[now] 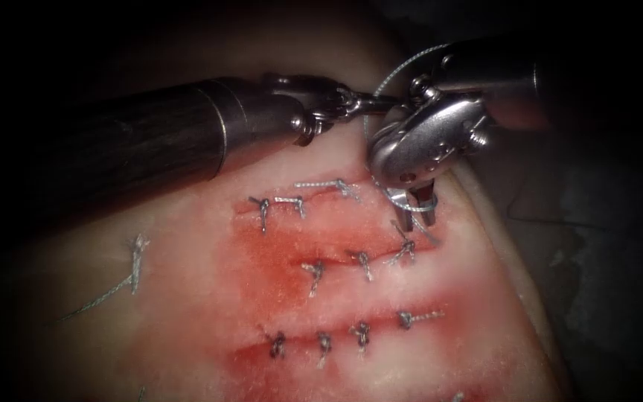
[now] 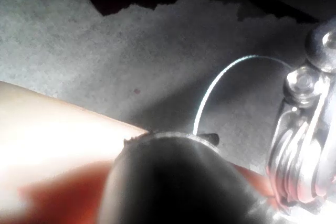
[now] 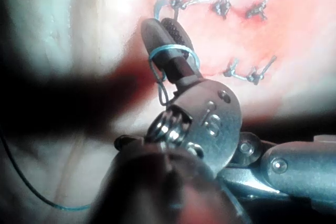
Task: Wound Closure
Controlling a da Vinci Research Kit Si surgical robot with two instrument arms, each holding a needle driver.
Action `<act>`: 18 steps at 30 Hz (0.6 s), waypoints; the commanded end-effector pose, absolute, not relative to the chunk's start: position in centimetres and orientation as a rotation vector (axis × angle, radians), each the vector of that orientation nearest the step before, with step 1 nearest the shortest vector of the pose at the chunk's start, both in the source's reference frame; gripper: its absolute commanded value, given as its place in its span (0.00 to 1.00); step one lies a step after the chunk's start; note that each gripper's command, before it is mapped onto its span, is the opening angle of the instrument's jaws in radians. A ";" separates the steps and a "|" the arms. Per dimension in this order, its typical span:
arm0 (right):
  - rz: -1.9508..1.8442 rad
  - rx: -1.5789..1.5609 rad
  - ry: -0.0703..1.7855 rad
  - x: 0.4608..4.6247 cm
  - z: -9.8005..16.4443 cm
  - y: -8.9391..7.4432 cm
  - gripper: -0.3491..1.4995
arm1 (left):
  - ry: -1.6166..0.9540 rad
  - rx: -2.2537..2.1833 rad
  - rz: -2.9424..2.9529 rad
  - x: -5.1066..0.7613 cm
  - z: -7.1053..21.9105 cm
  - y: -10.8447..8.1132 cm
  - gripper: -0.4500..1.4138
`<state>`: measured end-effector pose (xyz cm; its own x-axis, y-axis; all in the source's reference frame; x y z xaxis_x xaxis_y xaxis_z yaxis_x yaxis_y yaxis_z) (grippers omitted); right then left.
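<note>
Right tool [image 1: 415,211]: my right arm's jaws point down at the tissue, a little apart at the tips; the thread is wound round them in a loop, seen close in the right wrist view [image 3: 167,45], and I cannot tell whether they pinch it.
Left tool [image 1: 381,99]: my left arm's jaws lie pressed together just behind the right tool's wrist; they appear to pinch the thread, though the grip itself is hidden.
Thread [image 1: 403,65]: it arcs up from the left jaws and over the right tool's wrist; the left wrist view shows the same pale arc [image 2: 220,80].
Needle: I cannot make it out; neither tool visibly holds it.
Tissue [image 1: 187,298]: pale pork belly with red fluid [image 1: 277,253] spread round the cuts.
Cuts: three rows, each crossed by knotted stitches [image 1: 361,260] with short cut ends.
Right tool's place: at the right end of the middle row, just above the stitch there [image 1: 405,249].
Loose thread end [image 1: 137,262]: on the tissue well left of the cuts.
</note>
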<state>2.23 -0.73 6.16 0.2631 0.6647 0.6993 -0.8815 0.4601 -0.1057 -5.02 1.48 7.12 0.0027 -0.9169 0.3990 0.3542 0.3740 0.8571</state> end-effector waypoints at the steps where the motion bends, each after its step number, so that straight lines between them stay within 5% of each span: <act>1: 1.059 0.324 -0.757 2.31 6.2 -0.7 0.28 | -1.166 0.620 -1.104 -5.07 7.1 1.6 0.00; 12: 1.071 0.328 -0.733 2.27 6.3 -0.7 0.26 | -1.166 0.621 -1.104 -5.07 7.1 1.6 0.00; 18: 1.066 0.333 -0.716 2.27 6.3 -0.7 0.15 | -1.166 0.621 -1.104 -5.07 7.1 1.6 0.00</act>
